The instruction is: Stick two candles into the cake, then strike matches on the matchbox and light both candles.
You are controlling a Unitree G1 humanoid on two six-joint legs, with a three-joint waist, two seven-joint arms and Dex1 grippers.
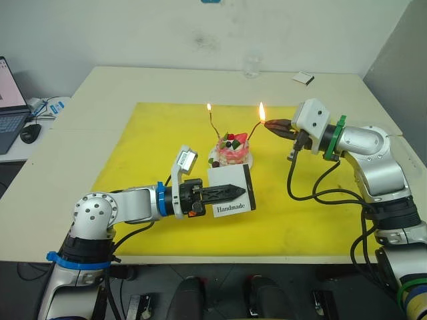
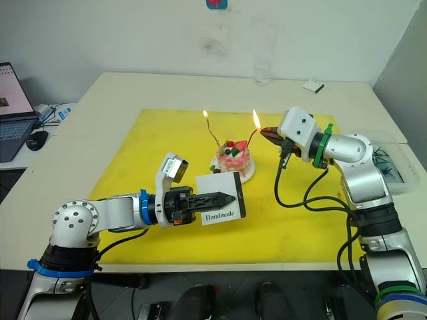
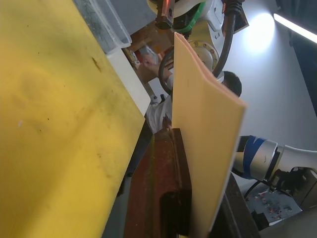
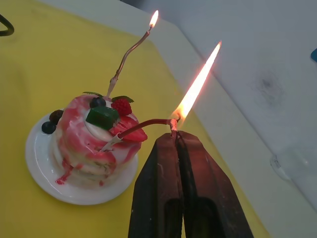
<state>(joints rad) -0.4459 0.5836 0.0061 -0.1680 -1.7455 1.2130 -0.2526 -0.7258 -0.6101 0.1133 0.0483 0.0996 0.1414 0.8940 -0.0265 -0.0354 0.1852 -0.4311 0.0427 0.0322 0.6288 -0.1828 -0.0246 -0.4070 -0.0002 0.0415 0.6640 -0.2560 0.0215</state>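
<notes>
The cake sits on its white plate in the middle of the yellow mat. Two candles stand in it. The tan-brown candle burns with a small flame at its tip. The red candle bends toward my right gripper, which is shut on a short burning match. A tall flame rises where the match meets the red candle's tip. In front of the cake, my left gripper is shut on the white "Handmade" matchbox and holds it upright above the mat.
The yellow mat covers the table's middle. A clear cup and a small white box stand at the far edge. A laptop and mouse lie on the left, and a clear bin stands on the right.
</notes>
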